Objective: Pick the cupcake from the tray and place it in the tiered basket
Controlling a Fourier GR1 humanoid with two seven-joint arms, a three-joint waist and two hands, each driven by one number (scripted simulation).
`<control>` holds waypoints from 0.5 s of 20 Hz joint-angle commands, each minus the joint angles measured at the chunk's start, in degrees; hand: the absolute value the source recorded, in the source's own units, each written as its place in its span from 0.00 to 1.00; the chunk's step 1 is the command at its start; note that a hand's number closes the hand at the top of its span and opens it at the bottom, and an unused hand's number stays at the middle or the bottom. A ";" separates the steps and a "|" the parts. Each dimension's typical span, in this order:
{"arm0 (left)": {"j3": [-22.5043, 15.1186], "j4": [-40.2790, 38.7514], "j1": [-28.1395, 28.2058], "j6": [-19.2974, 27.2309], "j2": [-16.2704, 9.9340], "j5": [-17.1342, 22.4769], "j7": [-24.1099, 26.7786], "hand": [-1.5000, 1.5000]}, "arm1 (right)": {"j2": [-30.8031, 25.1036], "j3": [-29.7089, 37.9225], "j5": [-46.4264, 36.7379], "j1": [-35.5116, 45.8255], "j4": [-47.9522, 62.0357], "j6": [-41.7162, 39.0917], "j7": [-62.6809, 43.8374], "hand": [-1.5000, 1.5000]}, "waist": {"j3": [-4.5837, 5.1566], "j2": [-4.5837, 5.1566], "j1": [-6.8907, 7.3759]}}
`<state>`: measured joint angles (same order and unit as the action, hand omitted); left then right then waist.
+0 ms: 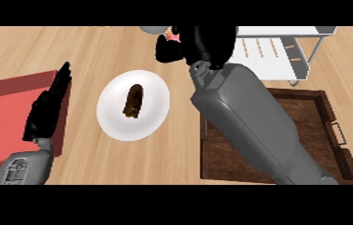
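Forearms come in from the desk's near edge. My left hand (pixel 47 108) rests with straight, relaxed fingers over the red mat (pixel 21 91) at the left edge, holding nothing. Just right of it sits a white plate (pixel 153 119) with a brown pastry (pixel 134 101) on it. My right forearm crosses the dark wooden tray (pixel 307 109) at the near right and reaches toward the far edge.

There my right hand (pixel 196 44) is curled shut around something; a speck of pink at its far-left side is, I judge, the cupcake (pixel 167 32), lifted clear of the tray and mostly hidden.

A cupcake I take to be light and soft, with frosting that smears, so I would keep hold low on the wrapper and keep it upright.

The white wire basket (pixel 303 51) stands at the far right corner, just right of the hand. Its rim and legs are what to clear; open desk lies between plate and basket.
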<state>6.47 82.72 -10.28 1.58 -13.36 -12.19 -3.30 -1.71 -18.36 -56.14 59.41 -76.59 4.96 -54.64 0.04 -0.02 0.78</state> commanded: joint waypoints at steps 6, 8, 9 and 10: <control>-1.50 3.59 0.11 0.92 1.88 -1.25 -3.80 0.50 | -4.69 7.23 2.94 0.85 7.89 -0.17 12.87 1.00 | -0.04 0.10 -0.33; -1.42 2.58 0.97 1.36 2.05 -1.77 -1.99 0.50 | -4.95 9.98 3.32 5.25 13.55 0.08 14.79 1.00 | -0.03 0.14 -0.14; 0.90 -0.38 -0.63 -1.06 -0.13 0.52 -1.01 0.50 | -6.16 9.45 2.68 5.21 14.55 -1.60 14.77 1.00 | -0.01 0.18 -0.27; 0.53 2.21 -1.35 -0.48 -0.06 0.09 -2.90 0.50 | -7.76 9.45 0.77 6.36 18.30 0.17 16.35 1.00 | -0.02 0.29 0.15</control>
<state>6.40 84.23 -9.82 1.55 -12.83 -12.53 -4.33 -6.72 -9.75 -53.19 63.70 -64.85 4.62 -42.00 0.03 0.17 0.75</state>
